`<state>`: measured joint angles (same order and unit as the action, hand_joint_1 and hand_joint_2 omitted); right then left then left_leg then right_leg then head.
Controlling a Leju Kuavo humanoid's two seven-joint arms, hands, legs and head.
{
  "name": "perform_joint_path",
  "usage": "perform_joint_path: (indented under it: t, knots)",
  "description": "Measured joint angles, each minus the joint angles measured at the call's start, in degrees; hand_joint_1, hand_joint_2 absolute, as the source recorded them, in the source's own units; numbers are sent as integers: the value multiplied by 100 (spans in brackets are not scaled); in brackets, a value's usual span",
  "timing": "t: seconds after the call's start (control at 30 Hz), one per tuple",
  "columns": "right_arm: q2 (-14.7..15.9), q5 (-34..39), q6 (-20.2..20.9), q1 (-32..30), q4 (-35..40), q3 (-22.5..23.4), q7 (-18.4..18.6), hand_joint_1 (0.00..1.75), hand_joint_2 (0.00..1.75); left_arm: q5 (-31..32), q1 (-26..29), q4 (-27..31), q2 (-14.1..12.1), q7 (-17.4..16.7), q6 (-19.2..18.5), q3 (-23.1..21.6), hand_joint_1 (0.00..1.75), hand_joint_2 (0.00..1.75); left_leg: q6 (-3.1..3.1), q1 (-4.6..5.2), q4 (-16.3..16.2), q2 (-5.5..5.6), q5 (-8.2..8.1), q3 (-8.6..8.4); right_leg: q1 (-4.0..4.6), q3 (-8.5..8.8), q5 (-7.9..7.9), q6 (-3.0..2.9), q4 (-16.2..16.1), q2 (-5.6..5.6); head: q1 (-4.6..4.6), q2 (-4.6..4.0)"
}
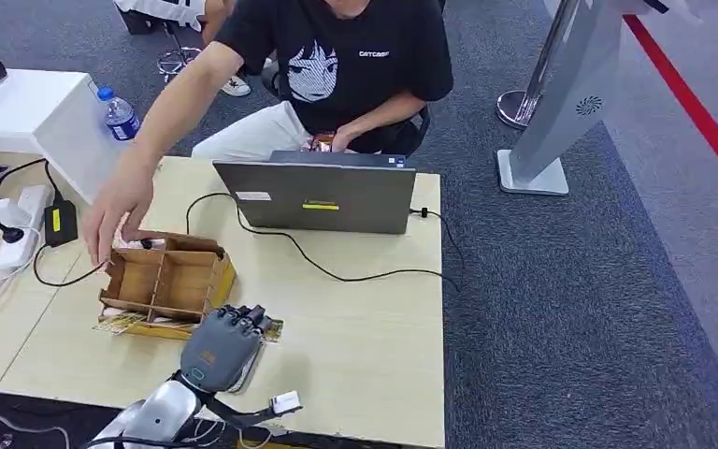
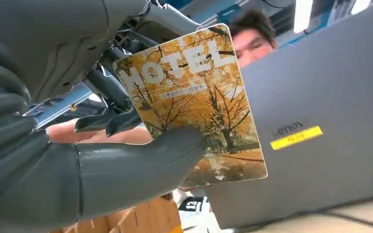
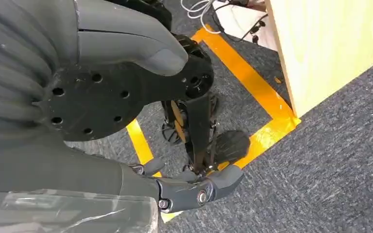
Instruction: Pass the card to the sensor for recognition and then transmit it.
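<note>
From the head camera I see my left hand (image 1: 225, 342) over the near part of the wooden table (image 1: 355, 318), just in front of a compartmented cardboard box (image 1: 166, 281). The left wrist camera gives the clearer picture: the thick grey thumb (image 2: 141, 162) presses across the face of a hotel key card (image 2: 199, 104) printed with yellow autumn trees, and the darker fingers (image 2: 111, 104) sit behind it, so the hand is clamped on the card. The card is off the table, held up facing the closed-looking back of a grey laptop (image 1: 323, 195), which stands open toward a seated person (image 1: 337, 65) in a black T-shirt. That person's hand (image 1: 117, 210) reaches down to the far left corner of the box. A black cable (image 1: 337, 271) runs across the table from the laptop. At the left edge lie a white power strip (image 1: 21, 220) and a black adapter (image 1: 59, 223), and a water bottle (image 1: 119, 114) stands beyond, next to a white surface.

My right hand (image 3: 126, 121) hangs beside the table's edge above grey carpet (image 3: 330, 184) marked with orange tape (image 3: 252, 87); its fingers are spread with nothing in them
</note>
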<state>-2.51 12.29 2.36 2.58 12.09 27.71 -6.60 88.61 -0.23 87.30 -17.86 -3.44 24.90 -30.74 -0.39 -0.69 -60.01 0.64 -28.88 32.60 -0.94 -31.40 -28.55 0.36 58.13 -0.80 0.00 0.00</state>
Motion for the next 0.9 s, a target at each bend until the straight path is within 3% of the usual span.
perform_joint_path:
  t: [0.3, 0.53, 0.73, 0.9]
  knots:
    - [0, -280, 66, -1, 0, 83, 55, 0, 175, -489, -52, 428, 328, 614, -310, 1573, 175, 175, 2, 0, 0, 0, 2, 0, 0, 0, 1, 0, 0, -1, 0, 0]
    - [0, -409, 90, 1, 0, 85, 59, 0, 175, -758, -207, 553, 518, 792, -472, 2627, 175, 175, 2, 0, 0, 0, 2, 0, 0, 0, 0, 0, 1, -1, 0, 0]
    - [-9, -473, 98, 2, 0, 87, 59, 0, 175, -874, -249, 553, 612, 901, -518, 3094, 175, 175, 2, 0, 0, 0, 2, 1, 0, 0, 0, 0, 1, -1, 0, 0]
    - [-15, -479, 98, 3, 0, 94, 59, 0, 175, -885, -251, 553, 676, 945, -516, 3223, 175, 175, 2, 1, 0, 0, 2, 2, -1, 0, 0, 0, 0, 0, 0, 0]
